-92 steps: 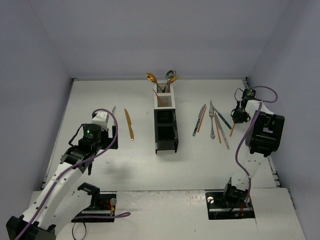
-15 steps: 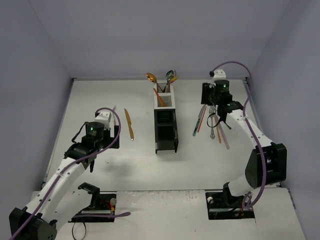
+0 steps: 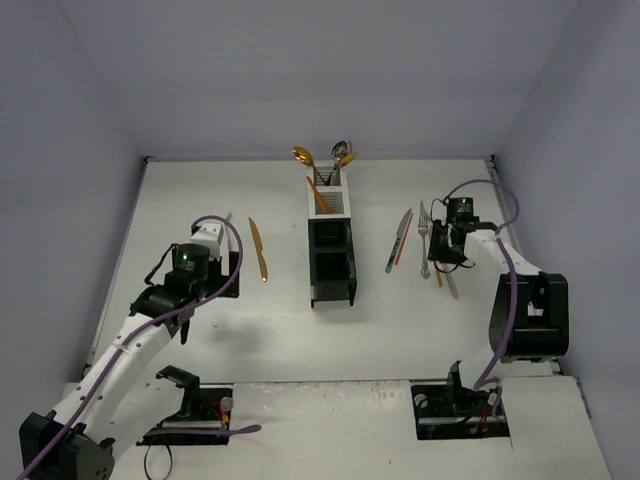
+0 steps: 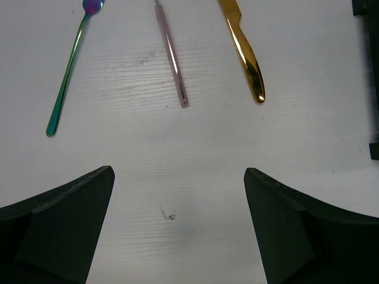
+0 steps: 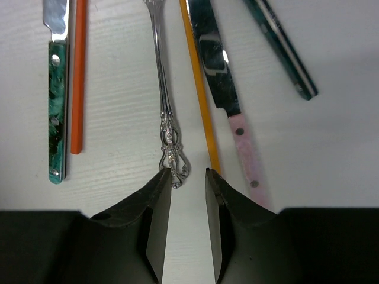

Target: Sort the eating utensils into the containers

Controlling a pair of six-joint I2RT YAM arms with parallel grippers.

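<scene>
The containers (image 3: 331,262) stand mid-table in a row, two white at the far end and two black nearer; spoons stick out of the farthest white one. Right of them lie several eating utensils. My right gripper (image 3: 435,265) is low over their near ends. In the right wrist view it (image 5: 188,173) is open by a narrow gap, bare table between the jaws. The ornate end of the silver fork (image 5: 163,89) touches the left fingertip (image 5: 163,177). My left gripper (image 4: 177,170) is wide open and empty, short of a gold knife (image 4: 246,53).
Beside the fork lie an orange stick (image 5: 201,94), a pink-handled knife (image 5: 244,148), a teal-handled knife (image 5: 56,112), another orange handle (image 5: 78,77) and a dark teal utensil (image 5: 284,47). A pink handle (image 4: 173,59) and an iridescent spoon (image 4: 66,77) lie left of the gold knife.
My right arm has swung from the far end of the utensil pile to its near end, jaws now slightly open. The left arm has barely moved.
</scene>
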